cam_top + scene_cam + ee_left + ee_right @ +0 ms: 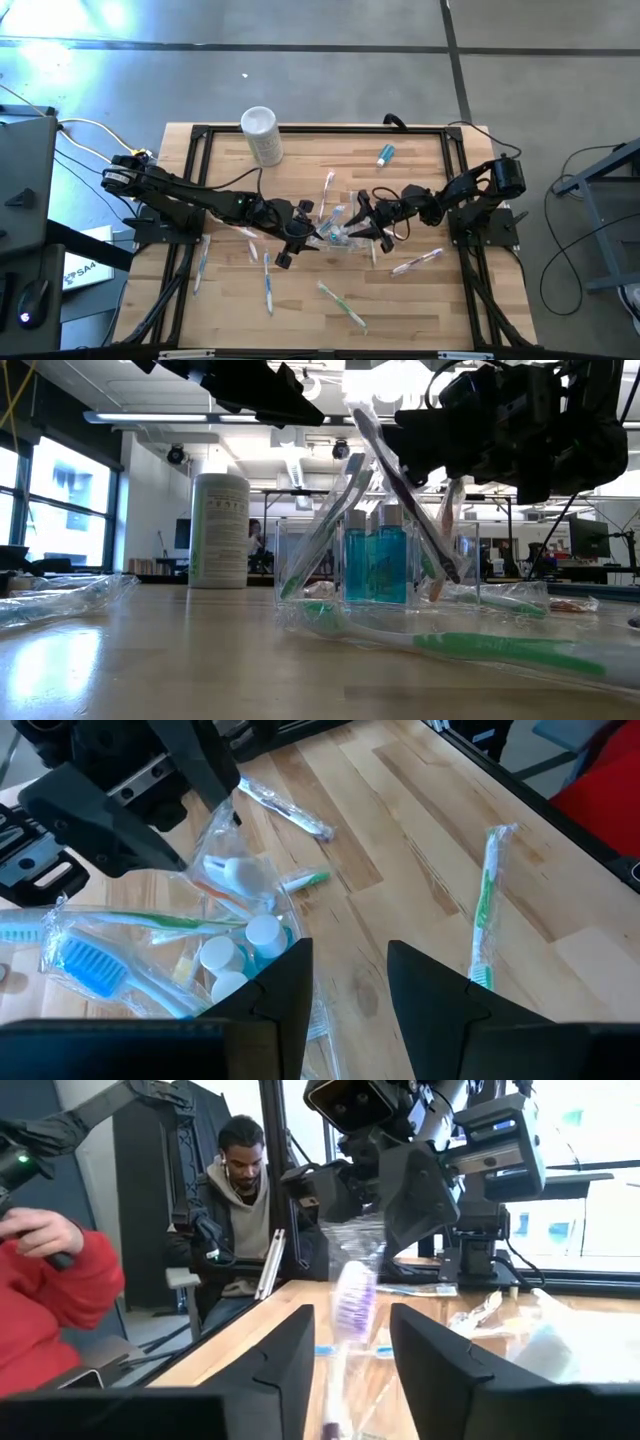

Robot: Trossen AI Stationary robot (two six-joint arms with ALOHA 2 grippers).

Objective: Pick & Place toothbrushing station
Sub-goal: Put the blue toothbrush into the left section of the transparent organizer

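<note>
Cup [378, 565] of clear plastic is sitting at the middle of the tabletop [300, 320], with teal mouthwash bottles [376, 563] and leaning toothbrushes inside. I am seeing both arms meeting over it. The right gripper [362, 222] is letting go of a purple-bristled toothbrush [350, 1295] between its jaws, just above the cup. The left gripper [300, 240] is hovering beside the cup with jaws parted and nothing between them. A green wrapped toothbrush [470, 645] is lying in front, and a white cylinder [262, 135] is standing well apart
</note>
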